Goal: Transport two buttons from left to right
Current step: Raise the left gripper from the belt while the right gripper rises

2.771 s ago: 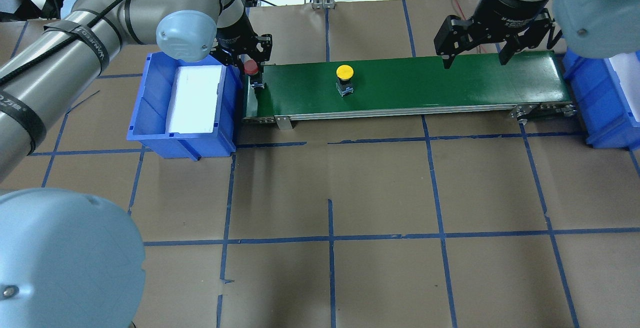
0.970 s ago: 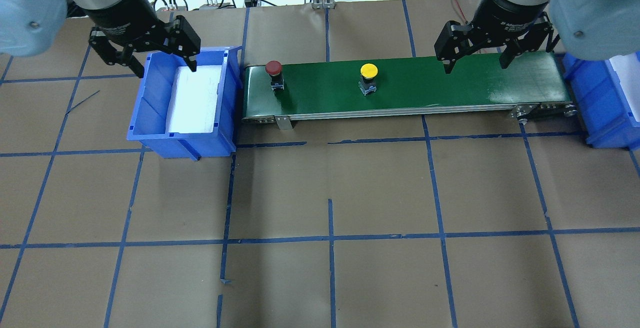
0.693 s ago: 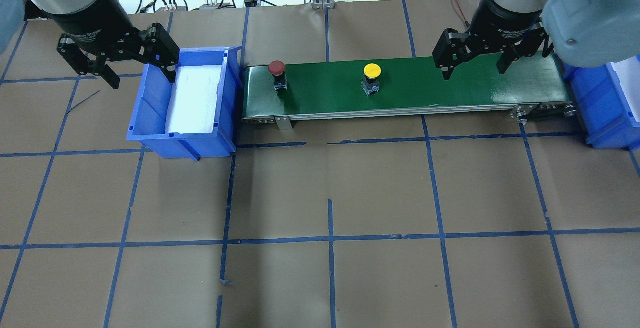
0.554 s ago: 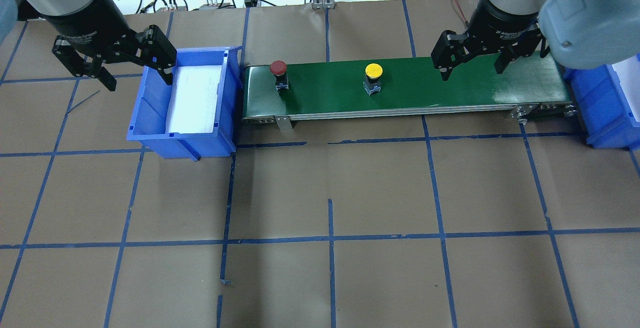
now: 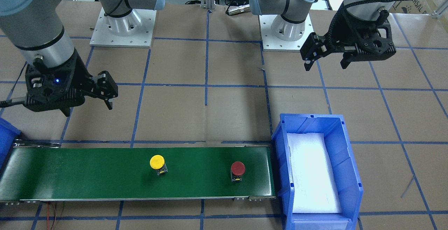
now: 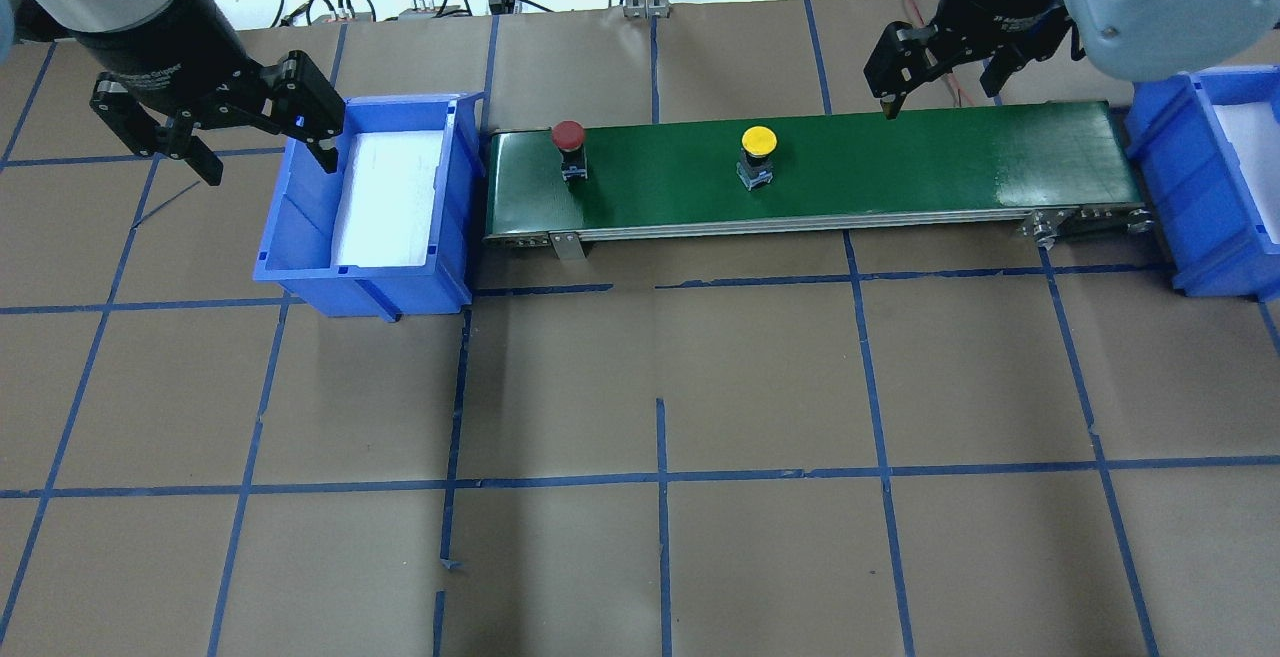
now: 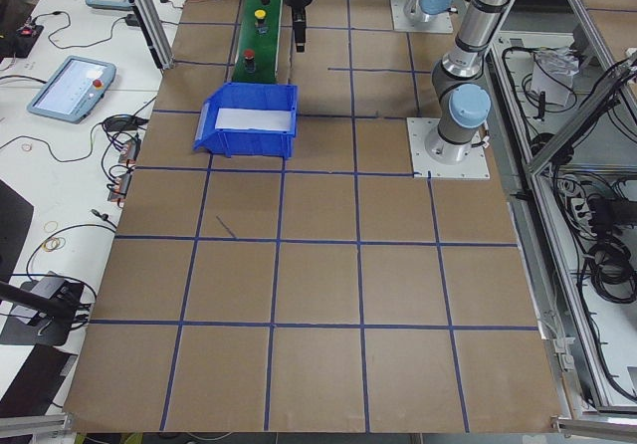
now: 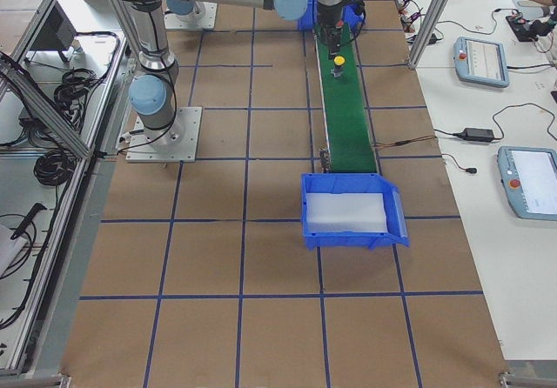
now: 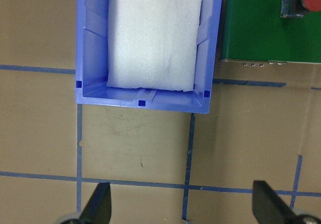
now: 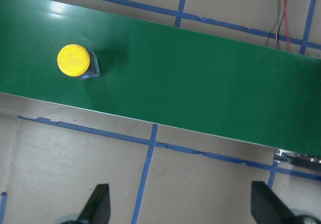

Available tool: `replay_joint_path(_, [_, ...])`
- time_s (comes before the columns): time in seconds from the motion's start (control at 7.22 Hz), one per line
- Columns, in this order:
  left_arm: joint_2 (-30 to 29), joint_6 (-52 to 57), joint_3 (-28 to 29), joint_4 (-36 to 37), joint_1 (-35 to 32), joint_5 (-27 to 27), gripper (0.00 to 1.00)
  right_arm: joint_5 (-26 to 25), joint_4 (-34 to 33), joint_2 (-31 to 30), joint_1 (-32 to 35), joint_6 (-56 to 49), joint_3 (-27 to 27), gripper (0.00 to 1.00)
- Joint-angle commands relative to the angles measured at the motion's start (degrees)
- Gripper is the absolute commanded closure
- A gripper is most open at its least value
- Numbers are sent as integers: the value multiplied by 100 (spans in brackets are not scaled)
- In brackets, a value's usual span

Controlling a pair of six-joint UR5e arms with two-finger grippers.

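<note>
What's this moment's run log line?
red button: conveyor belt left end | yellow button: mid-belt | left end effector: open | right end effector: open

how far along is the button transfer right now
Done: the red button and yellow button are out of the left bin, standing on the green belt. In hand: nothing; the left hand and right hand are both open and empty. Left: both buttons have yet to reach the right bin.

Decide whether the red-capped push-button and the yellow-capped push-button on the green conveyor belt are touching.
Apart. The overhead view shows bare green conveyor belt between the red-capped push-button and the yellow-capped push-button.
</note>
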Motion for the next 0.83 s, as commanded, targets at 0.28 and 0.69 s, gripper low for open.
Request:
replay_joint_path(0.28, [10,12,-70,8,85,-11,0,114,47,1013,-1015,-1828,-1047,3])
replay_joint_path(0.69, [10,21,-105,-1,147,-20,0,97,274,1306,-1272,-3320,-948,3])
